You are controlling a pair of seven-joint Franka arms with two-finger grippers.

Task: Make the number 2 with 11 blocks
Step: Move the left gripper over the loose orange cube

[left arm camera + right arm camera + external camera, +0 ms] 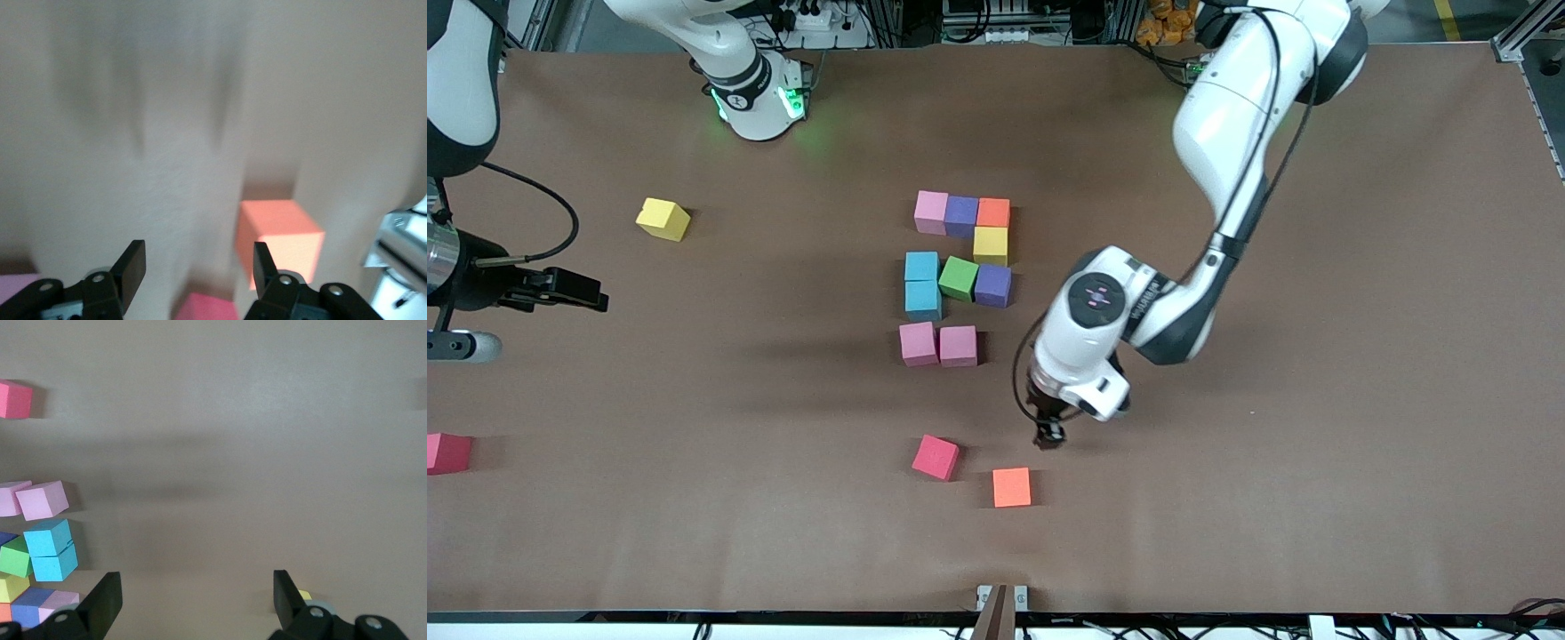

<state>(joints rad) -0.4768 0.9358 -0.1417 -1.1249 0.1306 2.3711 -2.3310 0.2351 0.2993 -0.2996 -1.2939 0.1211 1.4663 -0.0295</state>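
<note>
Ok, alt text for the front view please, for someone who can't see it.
Ten blocks sit clustered mid-table in a partial figure, while the left gripper, open and empty, hangs low just above the table beside a loose orange block and red block nearer the camera. The right gripper waits open at its own end, with a stray yellow block nearby.

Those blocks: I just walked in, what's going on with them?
Ten blocks sit grouped mid-table, partway to a figure. The left end effector, open and empty, hangs by the loose orange block and red block nearer the front camera. The right end effector waits open at its end of the table.
</note>
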